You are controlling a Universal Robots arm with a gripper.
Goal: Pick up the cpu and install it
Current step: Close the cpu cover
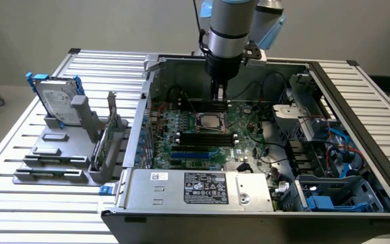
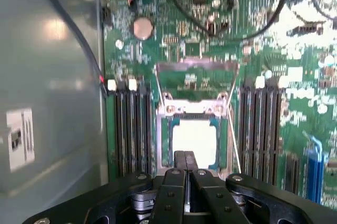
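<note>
The cpu (image 2: 195, 135), a flat silver square, lies inside the motherboard's socket frame (image 2: 163, 145), whose hinged load plate (image 2: 196, 67) is swung open behind it. In the exterior view the cpu (image 1: 207, 121) shows as a silver square in the middle of the green motherboard (image 1: 246, 127). My gripper (image 1: 219, 102) hangs straight down inside the open computer case, just above the board and beside the socket. In the wrist view its two black fingers (image 2: 179, 162) are pressed together over the cpu's edge, with nothing between them.
Black memory slots (image 2: 129, 129) flank the socket on both sides. Black cables (image 2: 210, 19) cross the board beyond it. The case wall (image 1: 144, 117) stands at the exterior view's left, and a grey stand (image 1: 59, 152) outside it holds a silver hard drive (image 1: 54, 101). Drive cages (image 1: 330, 152) fill the right.
</note>
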